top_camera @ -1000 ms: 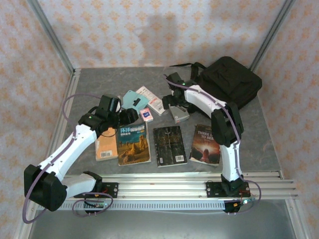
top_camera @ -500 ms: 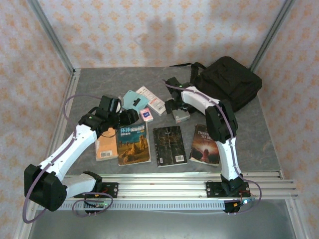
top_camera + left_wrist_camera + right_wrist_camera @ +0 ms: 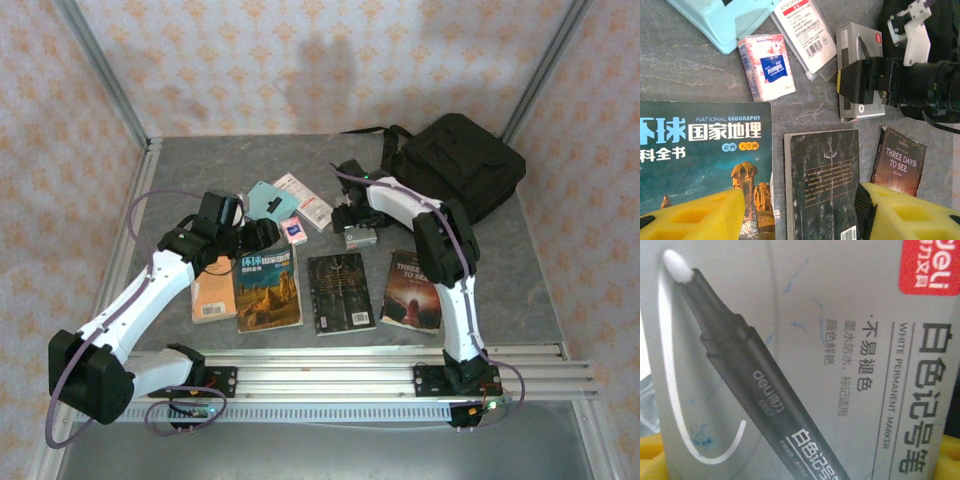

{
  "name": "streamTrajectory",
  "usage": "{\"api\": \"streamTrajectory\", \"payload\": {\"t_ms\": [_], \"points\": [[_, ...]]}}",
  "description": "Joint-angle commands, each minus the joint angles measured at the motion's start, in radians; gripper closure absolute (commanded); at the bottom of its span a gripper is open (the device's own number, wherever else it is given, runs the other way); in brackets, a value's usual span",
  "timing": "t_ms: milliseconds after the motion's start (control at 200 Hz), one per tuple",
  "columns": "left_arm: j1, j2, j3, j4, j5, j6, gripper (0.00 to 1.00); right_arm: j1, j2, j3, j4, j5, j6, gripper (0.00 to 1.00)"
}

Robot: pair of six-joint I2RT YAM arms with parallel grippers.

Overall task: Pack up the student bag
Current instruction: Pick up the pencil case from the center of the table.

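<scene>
The student bag (image 3: 458,165), a black fabric backpack, lies at the table's back right corner. My right gripper (image 3: 354,222) is down over a grey white-marker box (image 3: 361,238) lying on the table. It stands open, with a yellow pad (image 3: 651,462) on each long side of the box (image 3: 805,340). In the left wrist view the right gripper (image 3: 862,82) straddles that box (image 3: 860,107). My left gripper (image 3: 800,212) hovers open and empty over the top end of the National Geographic book (image 3: 700,150), beside a black book.
A "Three Days to See" book (image 3: 413,290) and an orange book (image 3: 212,290) also lie in the front row. Behind them sit a light blue case (image 3: 265,198), a tissue pack (image 3: 767,67) and a packaged card (image 3: 807,35).
My right gripper has come down and toward the front onto the marker box, and its elbow has swung left. The left arm has stayed still.
</scene>
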Motion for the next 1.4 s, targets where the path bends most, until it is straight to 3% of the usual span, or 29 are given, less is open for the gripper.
{"api": "streamTrajectory", "payload": {"t_ms": [0, 205, 340, 510, 605, 736, 831, 956, 1041, 1136, 1396], "points": [[-0.006, 0.022, 0.01, 0.036, 0.015, -0.019, 0.39, -0.001, -0.137, -0.056, 0.067, -0.01, 0.045, 0.14], [-0.044, 0.068, 0.07, 0.061, 0.017, -0.043, 0.34, 0.038, -0.303, -0.184, 0.177, -0.006, 0.048, 0.14], [-0.046, 0.124, 0.171, 0.034, 0.062, -0.003, 0.31, 0.092, -0.414, -0.278, 0.243, 0.009, -0.055, 0.12], [-0.045, 0.168, 0.321, -0.123, 0.075, 0.156, 0.3, 0.118, -0.58, -0.452, 0.385, -0.153, -0.45, 0.11], [-0.045, 0.167, 0.305, -0.116, 0.105, 0.158, 0.29, 0.124, -0.674, -0.547, 0.486, -0.185, -0.689, 0.09], [-0.051, 0.182, 0.253, -0.021, 0.268, 0.143, 0.29, 0.13, -0.693, -0.509, 0.407, -0.166, -0.839, 0.09], [-0.068, 0.191, 0.273, -0.058, 0.242, 0.197, 0.29, 0.148, -0.722, -0.543, 0.373, -0.141, -0.934, 0.08], [-0.07, 0.204, 0.273, -0.087, 0.158, 0.187, 0.29, 0.145, -0.701, -0.556, 0.405, -0.051, -0.847, 0.08], [-0.071, 0.221, 0.268, -0.09, 0.157, 0.18, 0.29, 0.134, -0.674, -0.55, 0.452, -0.069, -0.711, 0.05], [-0.069, 0.225, 0.26, -0.097, 0.127, 0.175, 0.3, 0.134, -0.572, -0.47, 0.336, -0.112, -0.633, 0.02], [-0.055, 0.188, 0.221, -0.093, 0.107, 0.177, 0.29, 0.129, -0.339, -0.354, 0.256, -0.063, -0.642, 0.01]]}}
